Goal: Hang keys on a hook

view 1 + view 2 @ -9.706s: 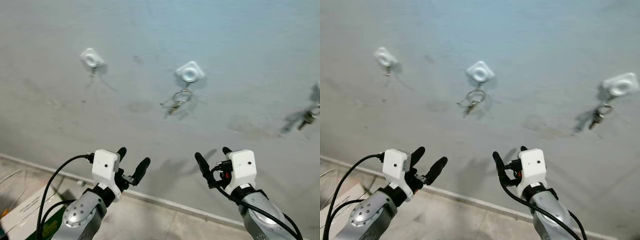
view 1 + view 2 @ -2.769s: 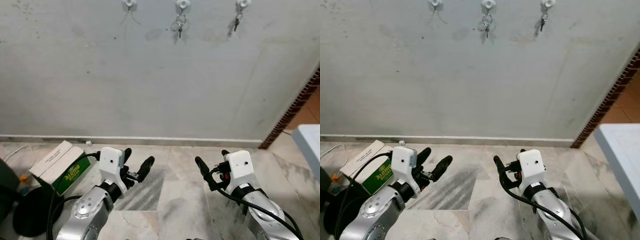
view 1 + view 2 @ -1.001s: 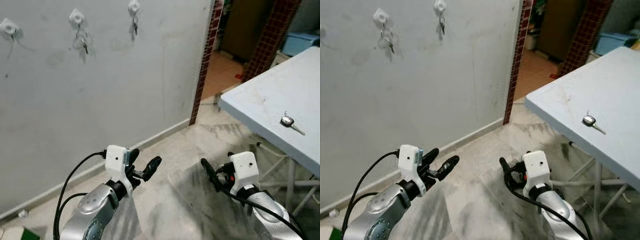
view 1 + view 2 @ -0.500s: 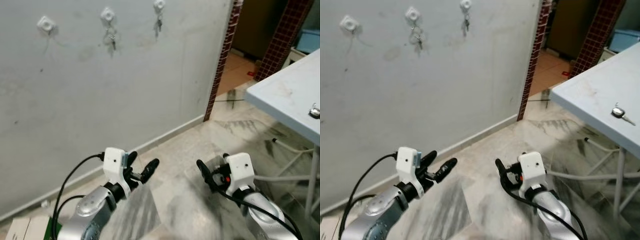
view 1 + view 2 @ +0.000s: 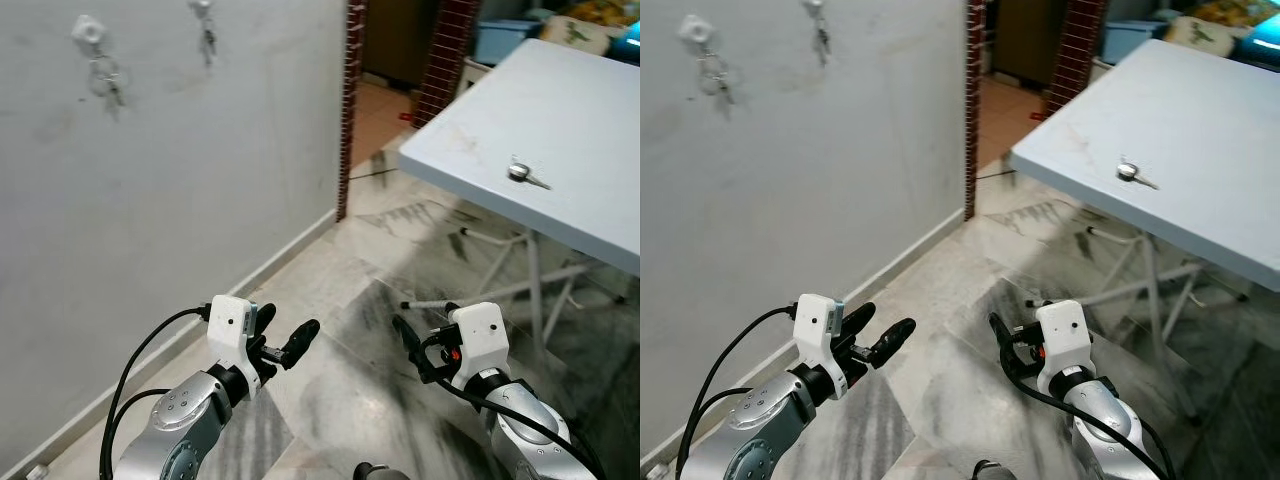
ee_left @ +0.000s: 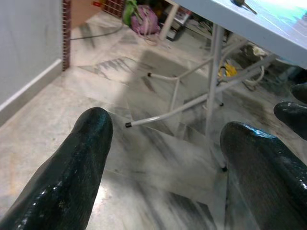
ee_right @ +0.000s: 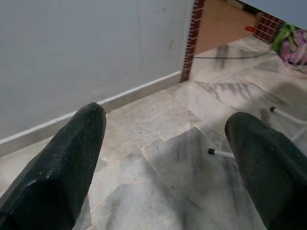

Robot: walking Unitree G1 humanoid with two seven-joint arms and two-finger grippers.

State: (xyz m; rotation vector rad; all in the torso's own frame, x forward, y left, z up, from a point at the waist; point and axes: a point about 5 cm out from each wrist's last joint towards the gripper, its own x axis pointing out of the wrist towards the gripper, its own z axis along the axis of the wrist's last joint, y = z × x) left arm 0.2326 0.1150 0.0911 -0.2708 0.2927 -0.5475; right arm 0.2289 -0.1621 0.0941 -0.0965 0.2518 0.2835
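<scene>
With the view swung from the wall hooks toward the table, a key now lies in sight on its top, well apart from the left gripper and right gripper, both spread wide and empty, suggesting pickup comes next.

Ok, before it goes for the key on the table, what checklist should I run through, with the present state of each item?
1. Key lies in the open on the blue table, nothing on top of it: ok.
2. Left pincer open and holding nothing: ok.
3. Right pincer open and holding nothing: ok.
4. Either pincer within reach of the key: not ok, both are over the floor, well short of the tabletop.
5. Free hook left on the wall: cannot tell; the two hooks in sight each carry keys.
</scene>
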